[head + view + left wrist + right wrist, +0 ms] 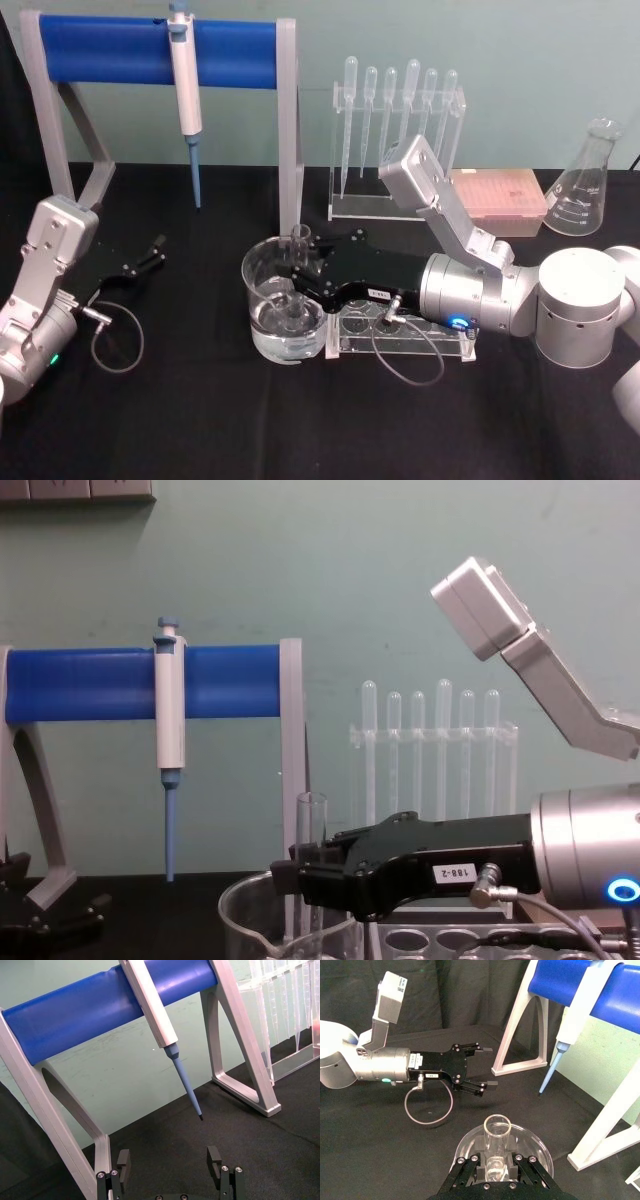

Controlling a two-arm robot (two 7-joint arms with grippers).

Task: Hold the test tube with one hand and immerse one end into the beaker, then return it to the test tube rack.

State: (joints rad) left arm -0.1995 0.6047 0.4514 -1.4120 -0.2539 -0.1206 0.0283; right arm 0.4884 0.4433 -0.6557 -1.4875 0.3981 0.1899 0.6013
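Observation:
The test tube (pixel 298 240) stands upright inside the beaker (pixel 258 300), which has water in its bottom. Seen through the glass, the tube's lower end reaches down to the water. My right gripper (pixel 298 268) reaches in from the right and is shut on the test tube just below its open rim. In the right wrist view the test tube (pixel 496 1132) sits between the black fingers (pixel 471 1164) above the beaker (pixel 542 1152). The chest view shows the tube (pixel 312 825), the right gripper (pixel 300 872) and the beaker rim (pixel 243 905). My left gripper (pixel 154 252) rests open at the left, holding nothing.
A blue-barred stand (pixel 110 50) with a hanging pipettor (pixel 186 90) is behind the beaker. A clear tube rack (pixel 420 340) lies under my right wrist. Behind stand a rack of plastic pipettes (pixel 400 120), a pink tip box (pixel 500 195) and a conical flask (pixel 590 180).

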